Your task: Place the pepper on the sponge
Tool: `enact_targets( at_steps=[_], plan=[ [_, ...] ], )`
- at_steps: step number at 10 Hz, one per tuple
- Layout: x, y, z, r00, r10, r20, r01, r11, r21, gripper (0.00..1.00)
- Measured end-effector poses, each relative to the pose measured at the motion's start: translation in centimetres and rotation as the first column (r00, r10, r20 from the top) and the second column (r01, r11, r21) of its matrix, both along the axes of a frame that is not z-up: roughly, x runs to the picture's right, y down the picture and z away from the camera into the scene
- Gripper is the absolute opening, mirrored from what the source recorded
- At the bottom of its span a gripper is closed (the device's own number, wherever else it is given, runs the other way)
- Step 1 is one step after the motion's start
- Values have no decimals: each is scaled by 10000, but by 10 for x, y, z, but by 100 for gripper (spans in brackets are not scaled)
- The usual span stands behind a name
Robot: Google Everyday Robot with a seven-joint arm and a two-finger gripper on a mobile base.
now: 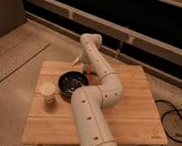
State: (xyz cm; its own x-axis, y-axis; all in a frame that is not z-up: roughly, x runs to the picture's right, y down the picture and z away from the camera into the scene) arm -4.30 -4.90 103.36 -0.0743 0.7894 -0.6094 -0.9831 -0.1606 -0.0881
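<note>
Your gripper (82, 64) is down at the far left part of the table (129, 118), just beyond the far rim of the bowl (73, 82), and the arm's own wrist link covers most of it from this camera. You cannot tell from here whether it is open or closed, nor whether it is pressing on anything. A small red bit shows by the bowl's far-right rim; that looks to be the pepper (76, 61), touching or right against the gripper, though you cannot tell whether it is gripped or only lying beside it. The sponge cannot be made out; the spot under the wrist is hidden. The bowl is dark, sits upright on the left half of the table, and shows a few pale flecks inside. A pale cup (47, 91) stands upright near the table's left edge, just beside the bowl on its near-left side and apart from the gripper. Dark cables (174, 124) lie on the floor to the right of the table.
</note>
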Motion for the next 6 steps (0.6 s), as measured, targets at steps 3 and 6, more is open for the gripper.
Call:
enact_targets(
  at_steps=[3, 6],
  plan=[
    [-16, -6, -5, 9981, -128, 596, 119, 9998, 160, 80],
    [-17, -6, -5, 9980, -137, 610, 128, 9998, 160, 80]
  ],
)
